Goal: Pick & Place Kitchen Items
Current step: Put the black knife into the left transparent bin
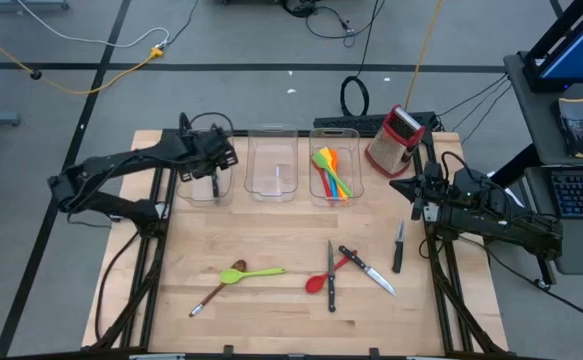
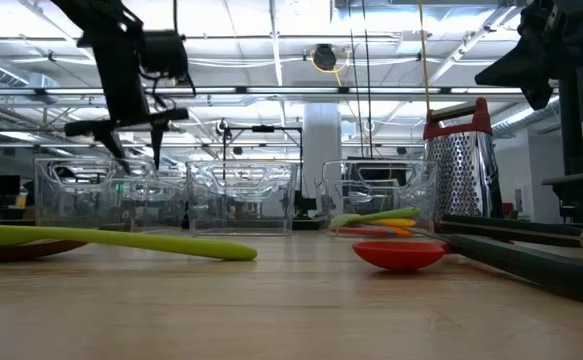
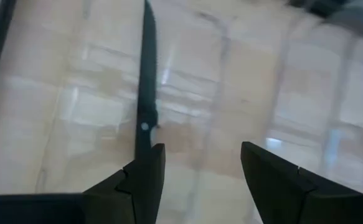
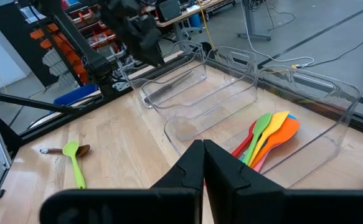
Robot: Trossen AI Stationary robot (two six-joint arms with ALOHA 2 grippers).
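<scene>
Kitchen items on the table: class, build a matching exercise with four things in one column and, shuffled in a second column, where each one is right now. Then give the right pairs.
Things:
1. black-handled knife
2. green spoon
3. box grater
4. coloured spatulas

Places:
A. standing at the table's far right corner
B. lying on the bare wood near the front left
C. lying in the left bin, under the open left gripper
D. bunched in the right bin

Pairs: 1-C, 2-B, 3-A, 4-D
</scene>
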